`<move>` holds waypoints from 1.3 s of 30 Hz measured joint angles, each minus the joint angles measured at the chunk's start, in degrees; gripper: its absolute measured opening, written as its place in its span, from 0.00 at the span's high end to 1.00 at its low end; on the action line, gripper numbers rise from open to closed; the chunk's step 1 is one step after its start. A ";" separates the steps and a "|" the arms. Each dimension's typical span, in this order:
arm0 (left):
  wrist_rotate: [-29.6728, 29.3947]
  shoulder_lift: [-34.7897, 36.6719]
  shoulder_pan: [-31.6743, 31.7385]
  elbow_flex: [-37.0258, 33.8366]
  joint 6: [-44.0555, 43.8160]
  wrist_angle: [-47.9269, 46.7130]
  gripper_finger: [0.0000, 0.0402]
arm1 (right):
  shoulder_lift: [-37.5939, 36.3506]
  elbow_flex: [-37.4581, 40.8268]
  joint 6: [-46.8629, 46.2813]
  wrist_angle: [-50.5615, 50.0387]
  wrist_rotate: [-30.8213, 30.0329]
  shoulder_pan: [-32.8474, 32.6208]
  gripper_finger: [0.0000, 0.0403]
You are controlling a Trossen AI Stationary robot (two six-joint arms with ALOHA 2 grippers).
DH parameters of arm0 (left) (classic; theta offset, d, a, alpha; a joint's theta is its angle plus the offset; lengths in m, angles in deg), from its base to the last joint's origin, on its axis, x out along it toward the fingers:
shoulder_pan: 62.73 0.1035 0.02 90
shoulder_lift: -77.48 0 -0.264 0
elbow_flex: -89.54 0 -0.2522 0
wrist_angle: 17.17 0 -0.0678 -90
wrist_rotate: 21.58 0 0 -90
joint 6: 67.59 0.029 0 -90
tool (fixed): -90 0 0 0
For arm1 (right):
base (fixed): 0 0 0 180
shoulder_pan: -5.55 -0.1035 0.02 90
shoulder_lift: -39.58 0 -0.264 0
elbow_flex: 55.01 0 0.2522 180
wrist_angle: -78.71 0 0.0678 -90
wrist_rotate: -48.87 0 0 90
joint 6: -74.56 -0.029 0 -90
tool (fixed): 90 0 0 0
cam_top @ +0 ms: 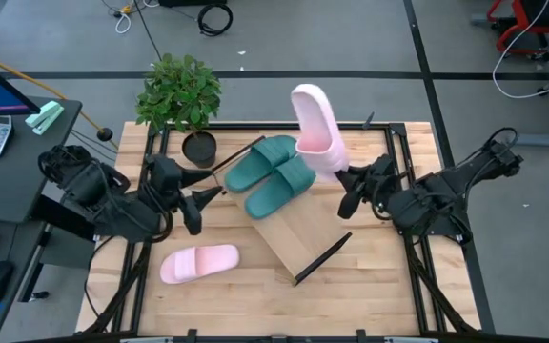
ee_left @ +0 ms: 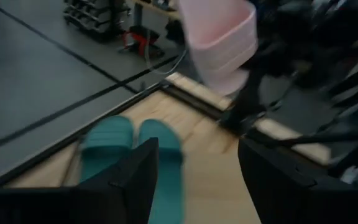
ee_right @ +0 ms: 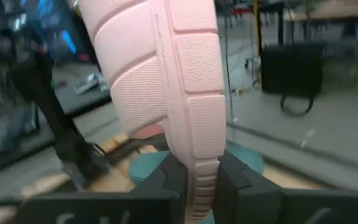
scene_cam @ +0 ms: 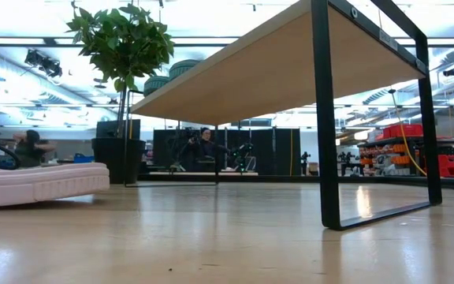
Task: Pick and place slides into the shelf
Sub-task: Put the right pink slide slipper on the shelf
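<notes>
**Pink slide held over shelf; teal pair already placed**

The shelf (cam_top: pixel 298 233) runs diagonally across the centre of the high view. The teal-green pair (cam_top: pixel 273 174) lies side by side on its upper end. The right gripper (cam_top: pixel 349 183), centre-right, pinches one pink slide (cam_top: pixel 317 129) by its edge, raised above the shelf. The second pink slide (cam_top: pixel 198 263) lies on the tabletop, lower left. The left gripper (cam_top: pixel 206 193), centre-left, has its fingers spread, holding nothing.

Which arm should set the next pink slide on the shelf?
The right gripper: it already clamps a pink slide raised beside the shelf. The left gripper is open, empty.
</notes>
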 joint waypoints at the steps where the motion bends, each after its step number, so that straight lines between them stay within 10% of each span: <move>1: 0.11 0.12 -0.01 0.01 -0.70 -2.10 0.45 | 0.46 0.00 -4.28 -0.16 -0.53 -0.03 0.89; 15: -0.26 0.88 1.09 0.02 -1.11 -22.83 0.51 | 17.46 -0.02 -46.74 9.61 -22.62 -8.24 0.89; 25: -0.06 0.93 2.57 0.02 0.88 -23.31 0.50 | 26.83 -0.02 -37.74 37.50 -24.62 -11.76 0.89; 39: 0.04 0.88 2.90 0.02 -3.93 -14.11 0.52 | 25.84 -0.04 -38.45 38.52 -24.12 -12.28 0.89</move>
